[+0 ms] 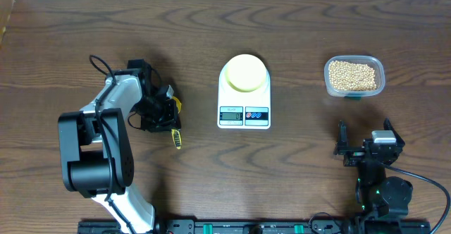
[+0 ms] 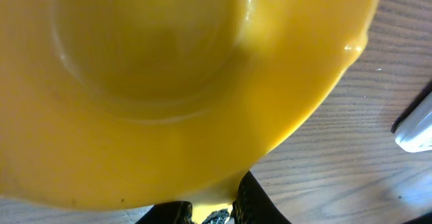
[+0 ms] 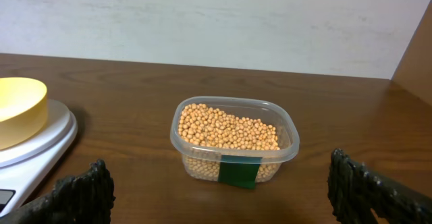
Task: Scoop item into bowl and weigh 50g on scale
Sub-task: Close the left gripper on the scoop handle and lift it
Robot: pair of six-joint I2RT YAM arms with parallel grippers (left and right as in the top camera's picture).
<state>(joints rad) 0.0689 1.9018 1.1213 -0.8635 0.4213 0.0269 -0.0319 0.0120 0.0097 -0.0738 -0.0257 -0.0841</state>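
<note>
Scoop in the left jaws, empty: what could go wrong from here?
1. The scoop is on the left, the tub of beans far right; crossing over could knock the bowl off the scale.
2. The right jaws stand open, apart from the tub, so nothing steadies it; scooping may shove or tip it.

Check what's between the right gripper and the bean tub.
Only bare wooden table; the right wrist view shows it, with the right gripper open toward the tub.
</note>
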